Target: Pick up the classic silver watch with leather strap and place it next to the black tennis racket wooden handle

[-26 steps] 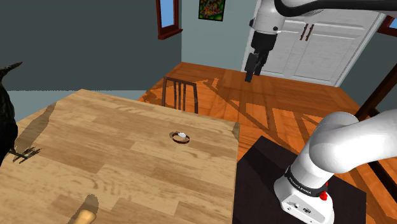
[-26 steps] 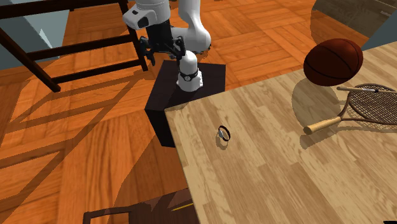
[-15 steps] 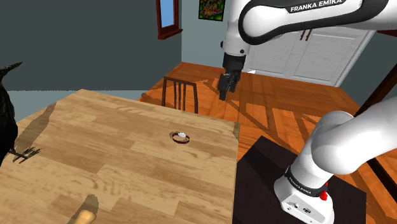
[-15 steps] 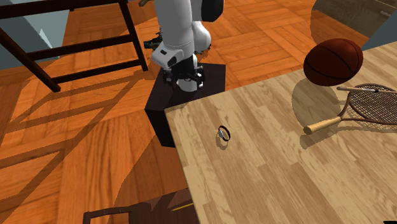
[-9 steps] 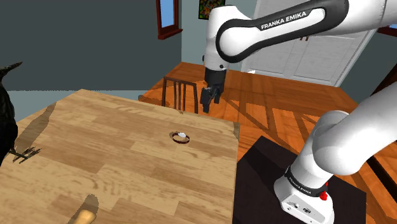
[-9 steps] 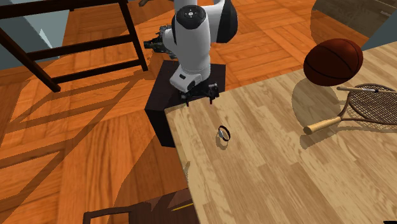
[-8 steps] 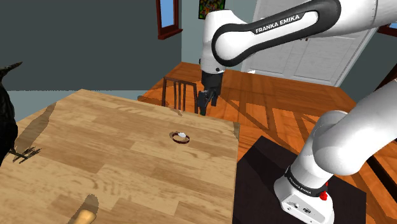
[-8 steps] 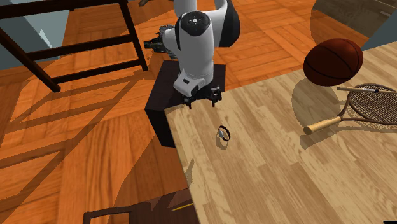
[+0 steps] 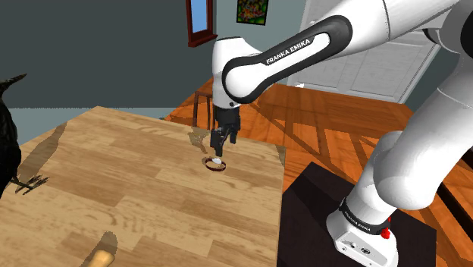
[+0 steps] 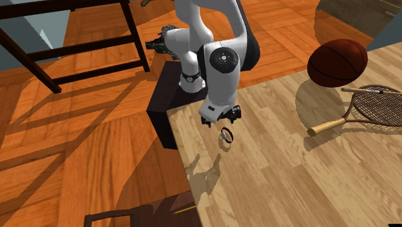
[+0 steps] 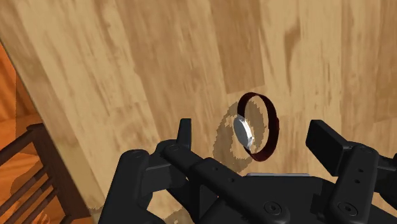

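Observation:
A silver-faced watch with a dark brown strap point(image 9: 215, 164) stands on edge on the wooden table point(image 9: 129, 193), near the edge closest to the stand. My gripper point(image 9: 218, 151) hangs just above it, open. In the wrist view the watch point(image 11: 270, 121) lies on the table between and beyond the two fingers point(image 11: 184, 132), which stand well apart. In the second exterior view the gripper point(image 10: 222, 121) hovers over the watch point(image 10: 227, 135). The racket point(image 10: 379, 106) lies far off at that view's right, its wooden handle point(image 10: 328, 126) pointing toward the watch.
A brown basketball point(image 10: 337, 62) rests beside the racket head. A dark chair point(image 9: 205, 110) stands at the table's far side behind the arm. A black bird-like figure point(image 9: 6, 140) sits at the shoulder view's left edge. A wooden handle end point(image 9: 98, 260) shows at the bottom.
The arm has swung from high over the floor across to the table and come down, so the open gripper now hangs right above the watch. The watch has not moved.

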